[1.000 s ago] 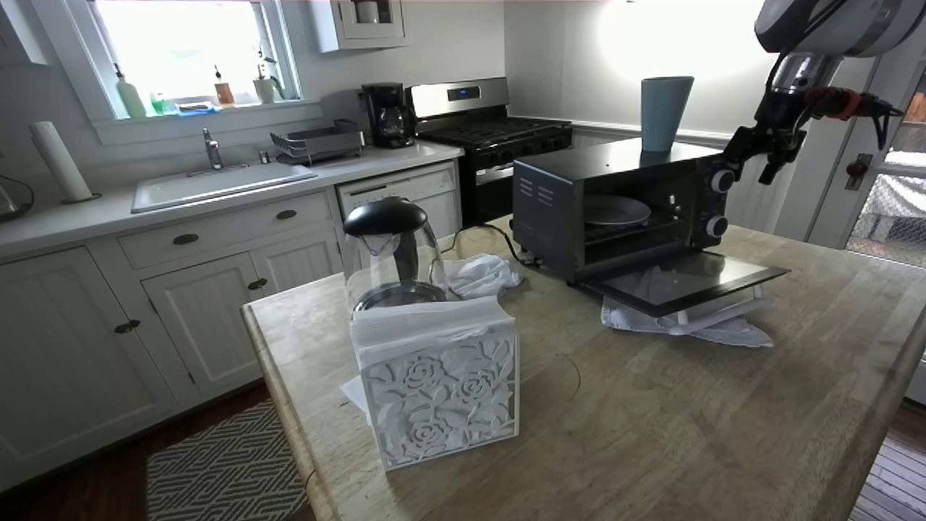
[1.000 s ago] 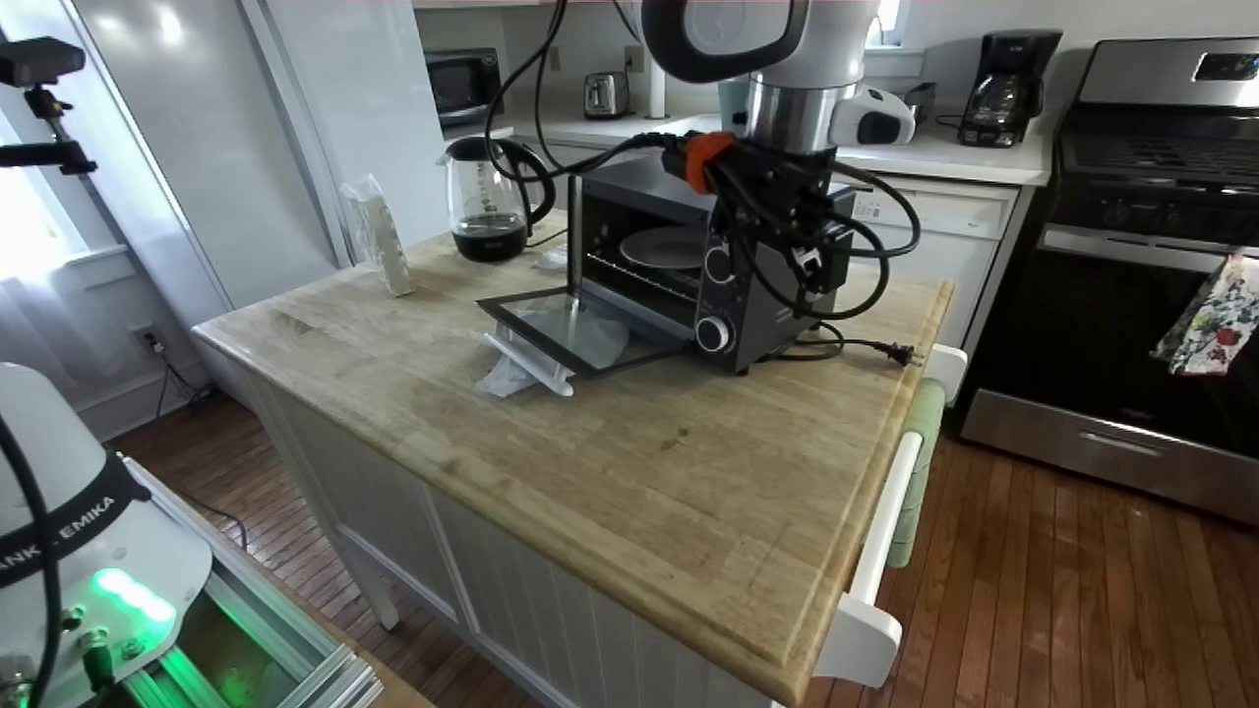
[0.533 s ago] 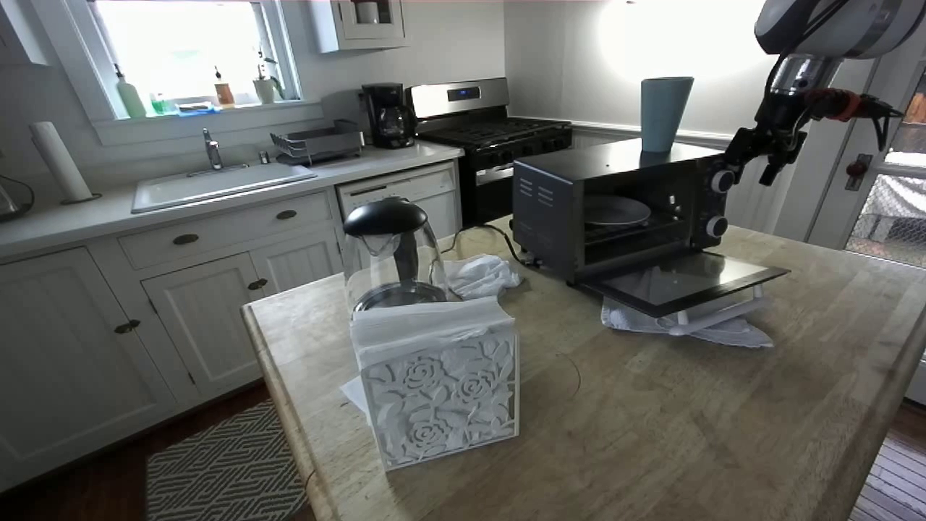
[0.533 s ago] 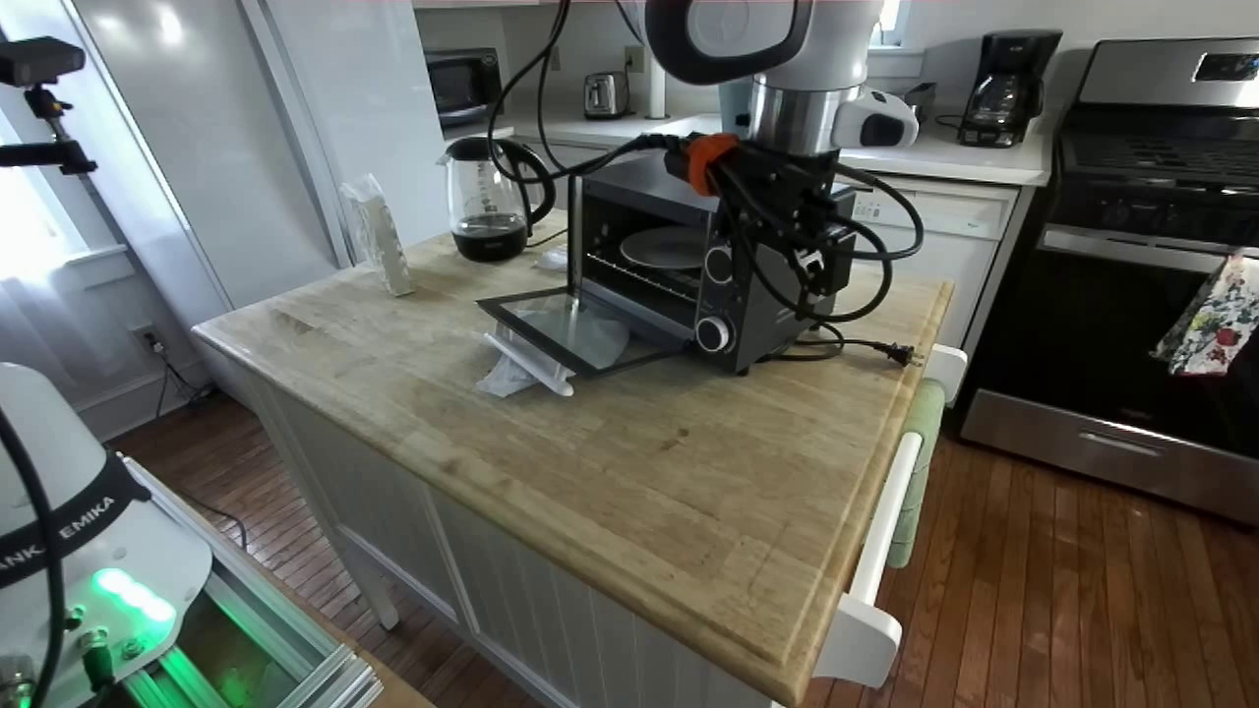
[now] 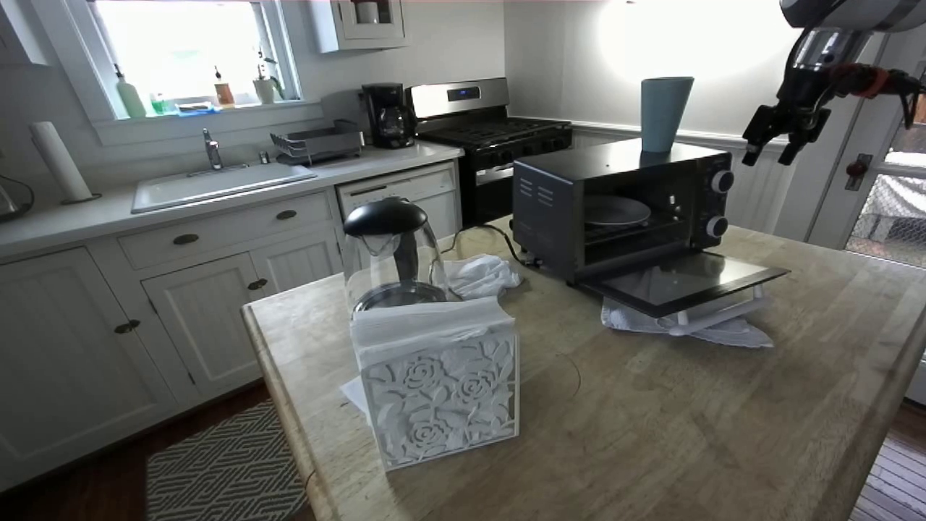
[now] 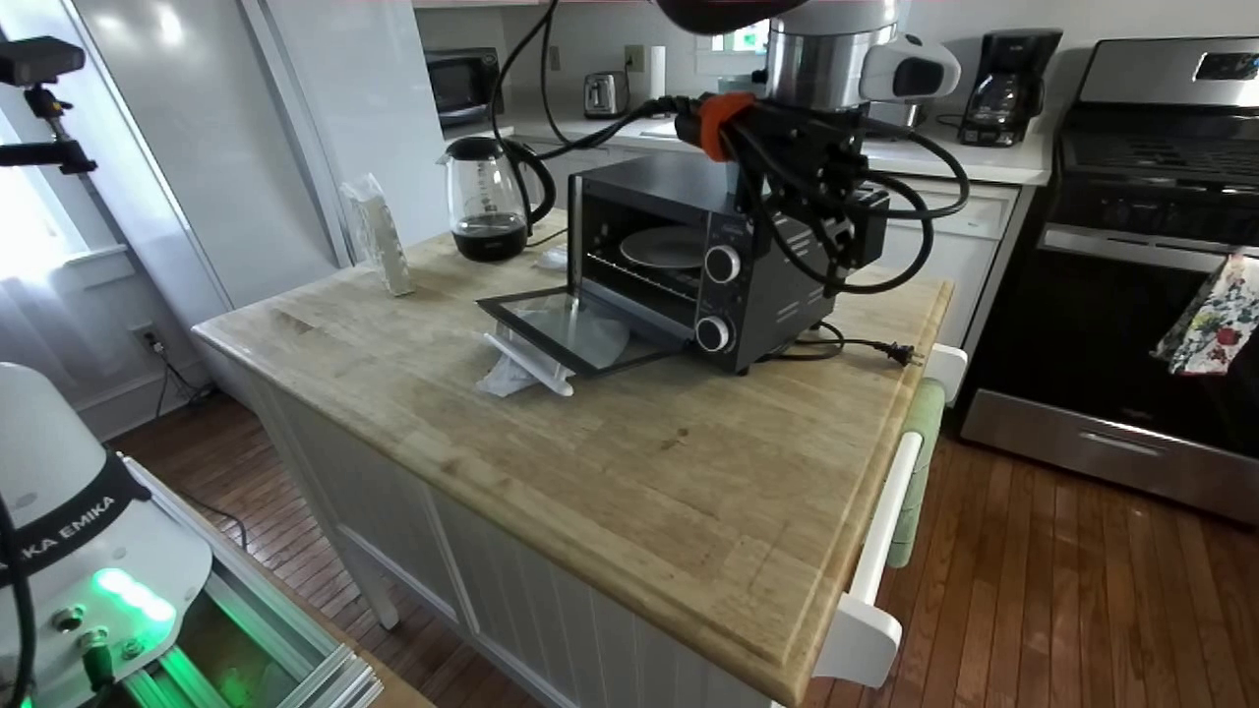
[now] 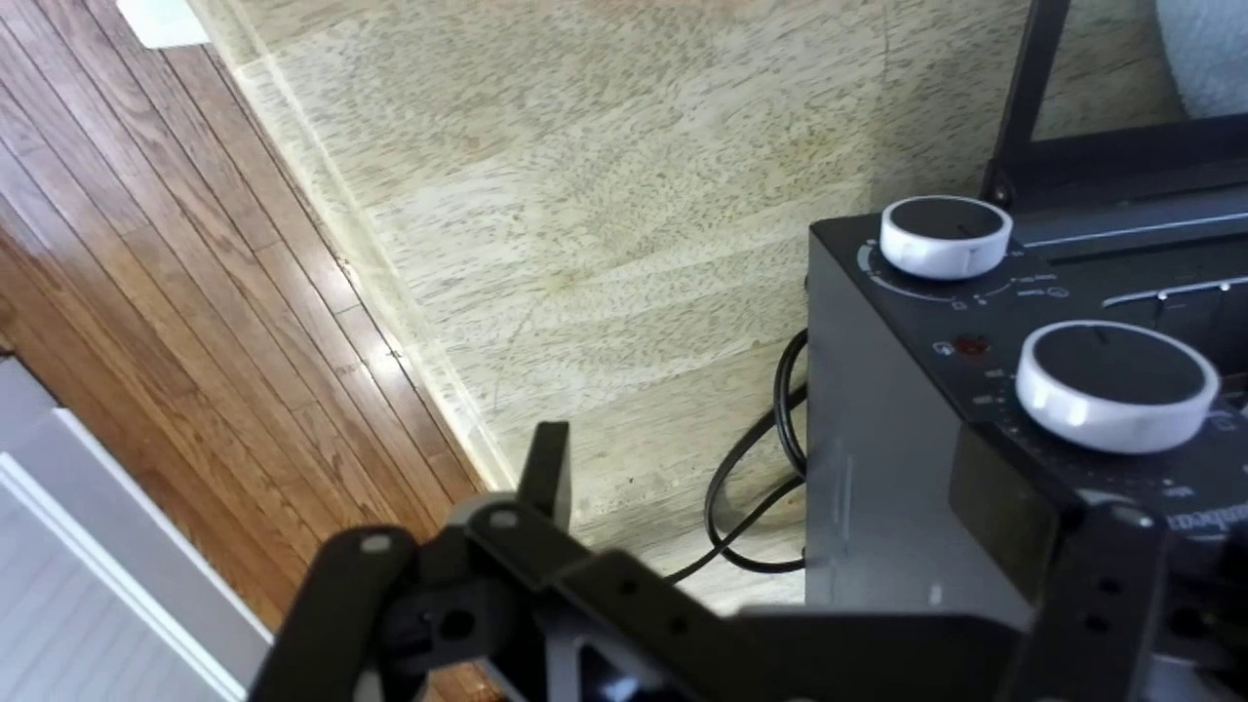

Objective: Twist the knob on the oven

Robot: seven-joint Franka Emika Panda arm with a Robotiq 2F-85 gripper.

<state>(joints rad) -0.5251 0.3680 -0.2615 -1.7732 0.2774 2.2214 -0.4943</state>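
The black toaster oven (image 5: 548, 217) stands on the wooden table with its glass door (image 5: 687, 282) folded down. It also shows in an exterior view (image 6: 777, 315). Its right-end panel has an upper knob (image 5: 722, 181) and a lower knob (image 5: 717, 226), both black-faced with pale rims. In the wrist view the upper knob (image 7: 1116, 390) is nearer and the lower knob (image 7: 946, 239) farther. My gripper (image 7: 765, 478) is open and empty, above and beside the oven's right end, apart from both knobs. In an exterior view the gripper (image 5: 770, 155) hangs right of the upper knob; cables partly hide it elsewhere.
A blue cup (image 5: 665, 116) stands on the oven's top and a plate (image 5: 615, 210) lies inside. A white cloth (image 5: 723, 334) lies under the door. A glass kettle (image 6: 489, 206), a napkin holder (image 5: 441, 405) and a black power cord (image 7: 726, 487) are on the table.
My gripper was close beside the upper knob. It has moved up and away from the panel, and the upper knob now shows fully. The oven, door and cup have not moved.
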